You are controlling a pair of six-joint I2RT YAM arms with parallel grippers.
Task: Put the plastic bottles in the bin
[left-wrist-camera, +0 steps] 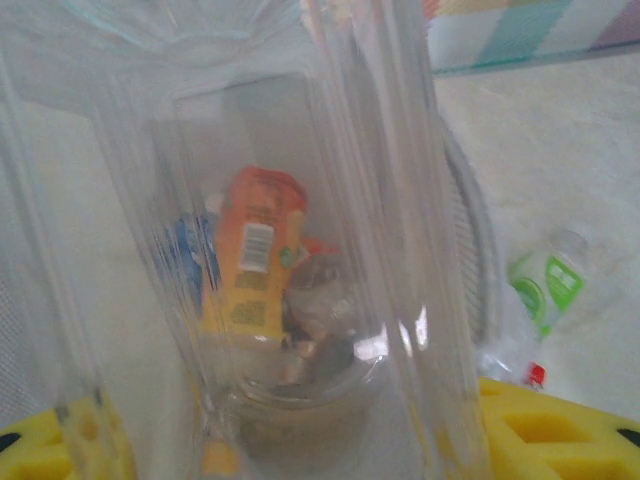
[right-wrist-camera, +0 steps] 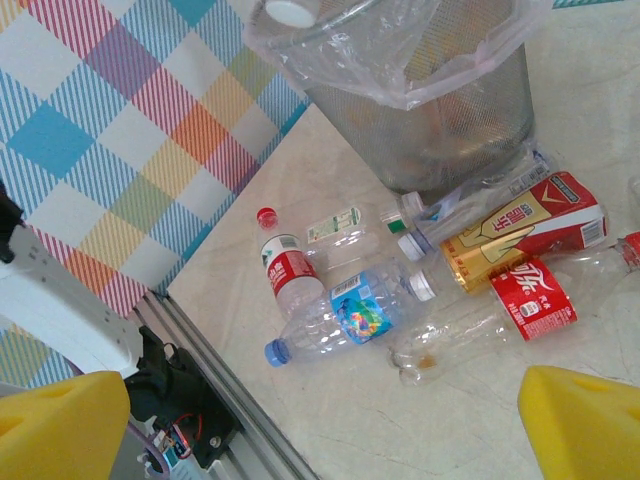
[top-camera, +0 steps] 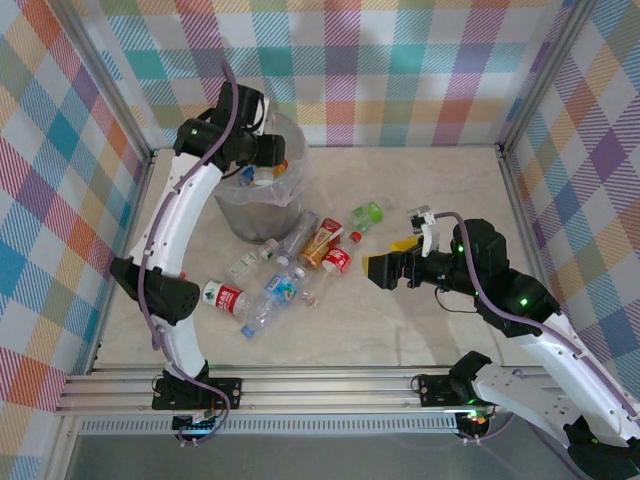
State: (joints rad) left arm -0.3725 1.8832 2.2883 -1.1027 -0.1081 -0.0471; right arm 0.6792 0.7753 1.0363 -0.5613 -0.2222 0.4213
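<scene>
Left wrist: left end effector (left-wrist-camera: 310,445) clamps a clear bottle (left-wrist-camera: 380,150); right end effector (right-wrist-camera: 320,430) gapes.

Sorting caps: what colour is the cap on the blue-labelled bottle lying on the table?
Blue cap, on the blue-labelled bottle; clearest in the right wrist view.

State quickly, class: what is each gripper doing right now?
Left gripper: closed on a clear plastic bottle, above the bin.
Right gripper: open, holding nothing.
</scene>
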